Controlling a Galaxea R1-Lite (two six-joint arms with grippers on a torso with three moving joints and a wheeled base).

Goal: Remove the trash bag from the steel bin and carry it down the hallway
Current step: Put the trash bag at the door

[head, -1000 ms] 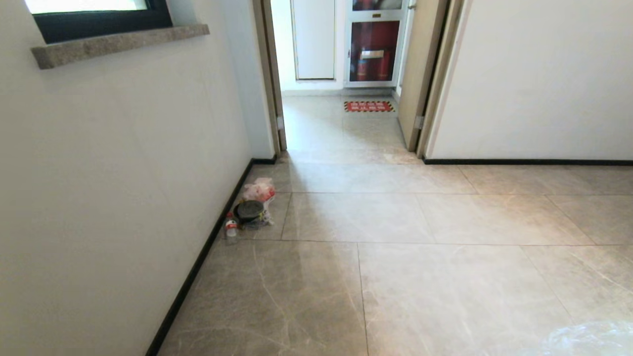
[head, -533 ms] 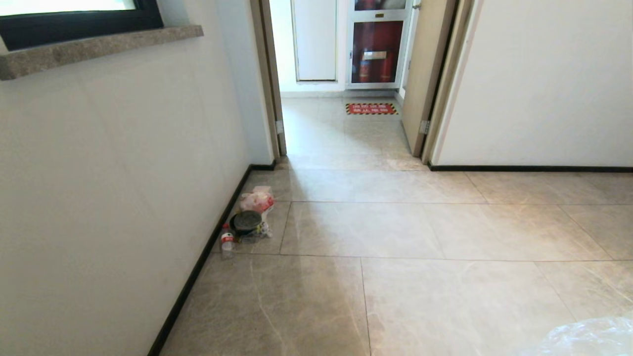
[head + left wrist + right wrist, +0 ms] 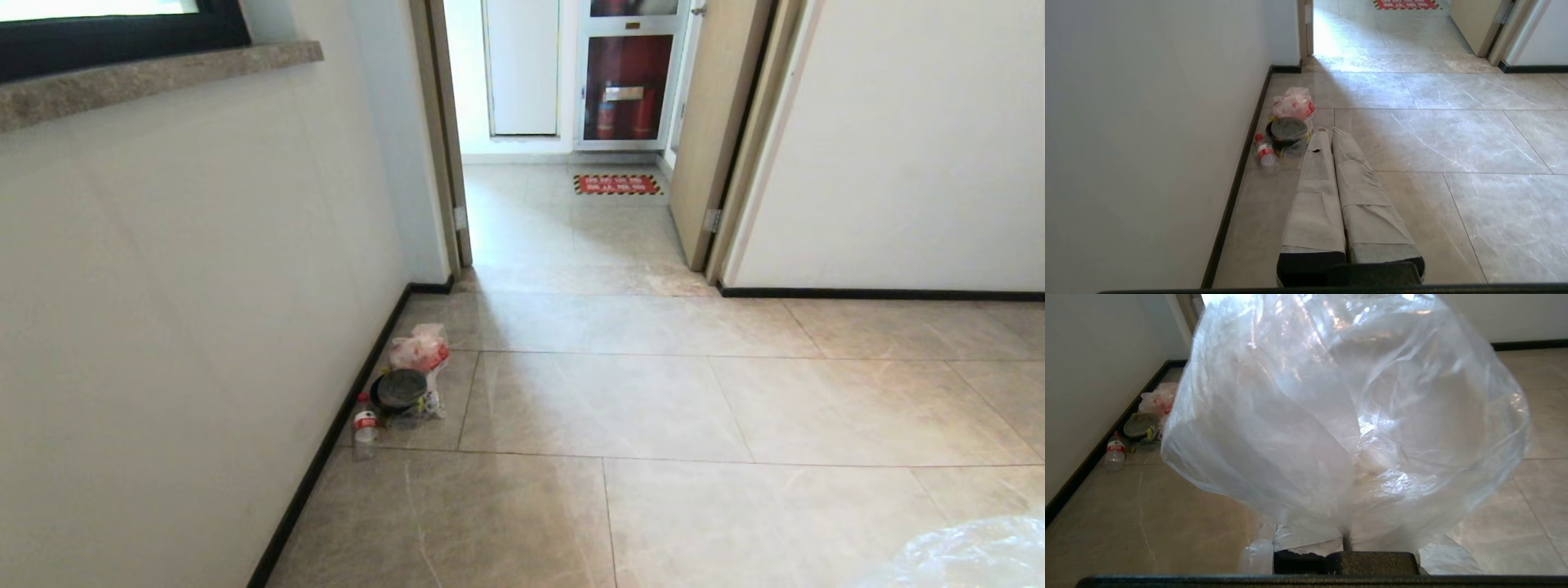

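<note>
Grey-tiled hallway [image 3: 653,392] ahead of me, white wall [image 3: 163,286] on my left, open doorway [image 3: 563,204] further on; past it a red cabinet [image 3: 625,90] and a red floor mat [image 3: 616,184], print too small to read. Window ledge [image 3: 147,77] cut off at the frame edge.

Trash bag [image 3: 1339,416] hangs bunched from my right gripper [image 3: 1345,543], fingers pinched tight on its gathered neck and almost fully buried in plastic. Bag balloons out and blocks most of the right wrist view; contents hard to make out, only pale folds. In the head view just a corner of it shows at bottom right [image 3: 971,555].

My left gripper [image 3: 1331,136], wrapped fingers pressed together, nothing between them.

By the left baseboard: a pink-white plastic bag [image 3: 420,351], contents unclear, touching a round dark-lidded container [image 3: 400,389], and a small bottle [image 3: 364,425] with red label just beside it.
</note>
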